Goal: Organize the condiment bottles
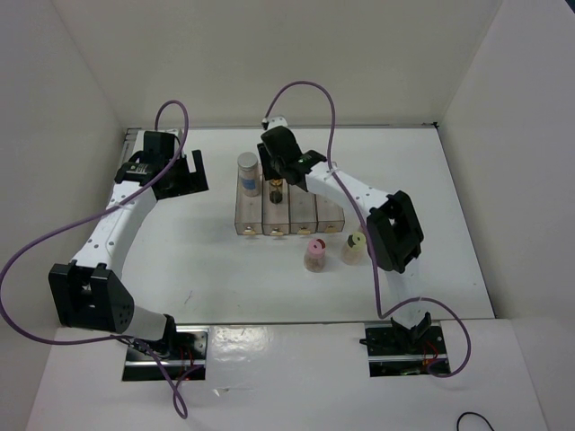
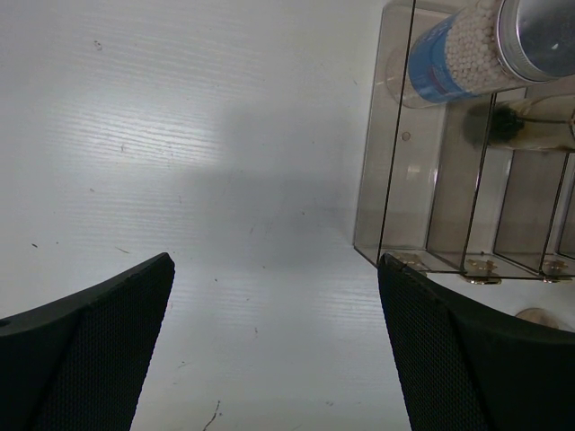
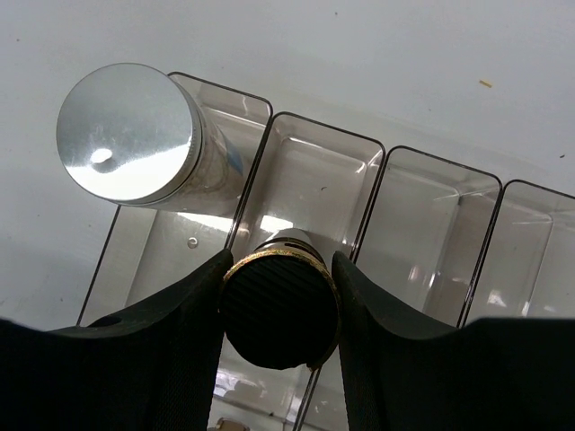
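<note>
The silver-capped, blue-label shaker (image 1: 247, 172) stands in the leftmost compartment of the clear rack (image 1: 305, 220); it also shows in the left wrist view (image 2: 467, 49) and the right wrist view (image 3: 135, 135). My right gripper (image 1: 277, 180) is shut on the dark shaker with gold band (image 3: 278, 310), holding it over the rack's second compartment. The pink-capped shaker (image 1: 315, 255) and the yellow-green-capped shaker (image 1: 354, 248) stand on the table in front of the rack. My left gripper (image 2: 274, 359) is open and empty, left of the rack. The white/red-lidded shaker is out of view.
White walls enclose the table on three sides. The rack's two right compartments (image 3: 431, 233) hold nothing. The right arm's elbow (image 1: 395, 232) hangs just right of the yellow-green-capped shaker.
</note>
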`<action>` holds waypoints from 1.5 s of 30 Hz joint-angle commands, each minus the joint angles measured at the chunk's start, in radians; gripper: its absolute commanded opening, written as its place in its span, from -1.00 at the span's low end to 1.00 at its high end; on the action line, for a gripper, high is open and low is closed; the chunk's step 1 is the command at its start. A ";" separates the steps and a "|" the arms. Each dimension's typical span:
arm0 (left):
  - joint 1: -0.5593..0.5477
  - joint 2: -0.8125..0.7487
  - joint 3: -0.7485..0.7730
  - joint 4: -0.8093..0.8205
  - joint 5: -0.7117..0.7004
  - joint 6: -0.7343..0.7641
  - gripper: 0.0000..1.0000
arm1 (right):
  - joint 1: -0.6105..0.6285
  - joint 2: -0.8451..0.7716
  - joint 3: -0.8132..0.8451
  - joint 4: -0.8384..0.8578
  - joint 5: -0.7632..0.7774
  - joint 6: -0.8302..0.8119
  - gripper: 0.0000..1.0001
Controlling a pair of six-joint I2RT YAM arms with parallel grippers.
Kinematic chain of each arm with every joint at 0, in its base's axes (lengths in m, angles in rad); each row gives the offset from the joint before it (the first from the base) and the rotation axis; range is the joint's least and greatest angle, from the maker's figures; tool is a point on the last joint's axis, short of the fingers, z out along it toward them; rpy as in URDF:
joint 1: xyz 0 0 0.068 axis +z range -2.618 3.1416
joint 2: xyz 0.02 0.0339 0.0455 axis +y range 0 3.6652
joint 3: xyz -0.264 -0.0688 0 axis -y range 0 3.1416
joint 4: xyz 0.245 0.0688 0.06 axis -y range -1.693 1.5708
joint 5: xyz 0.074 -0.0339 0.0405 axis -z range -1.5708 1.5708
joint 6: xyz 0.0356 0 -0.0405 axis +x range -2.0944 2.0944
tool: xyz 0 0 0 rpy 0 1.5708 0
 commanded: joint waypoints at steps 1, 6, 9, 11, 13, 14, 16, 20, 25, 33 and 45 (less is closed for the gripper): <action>0.006 0.012 -0.004 0.025 0.001 0.020 1.00 | 0.008 0.009 0.011 0.082 0.004 -0.001 -0.86; 0.006 0.012 -0.004 0.025 0.001 0.020 1.00 | 0.008 0.018 0.011 0.082 0.004 -0.010 -0.79; 0.006 0.012 -0.004 0.025 0.001 0.020 1.00 | 0.008 0.018 0.011 0.073 0.014 -0.010 -0.52; 0.006 0.012 -0.004 0.025 0.001 0.020 1.00 | 0.008 0.018 0.011 0.063 0.014 -0.010 -0.29; 0.006 0.012 -0.004 0.025 0.001 0.020 1.00 | 0.008 0.018 0.011 0.063 0.014 -0.010 -0.17; 0.006 0.012 -0.004 0.025 0.001 0.020 1.00 | 0.008 0.018 0.011 0.063 0.014 -0.010 -0.05; 0.006 0.012 -0.004 0.025 0.001 0.020 1.00 | 0.008 0.009 0.011 0.053 0.014 -0.010 0.09; 0.006 0.002 -0.004 0.025 0.012 0.020 1.00 | 0.008 -0.011 0.011 0.053 0.004 -0.001 0.41; 0.006 -0.016 -0.004 0.025 0.012 0.020 1.00 | 0.008 -0.045 0.011 0.033 0.004 -0.001 0.59; 0.006 -0.025 -0.004 0.025 0.043 0.020 1.00 | 0.008 -0.249 0.011 -0.036 -0.031 0.042 0.97; 0.006 -0.054 -0.041 0.053 0.101 0.029 1.00 | 0.017 -0.750 -0.568 -0.090 -0.137 0.146 0.97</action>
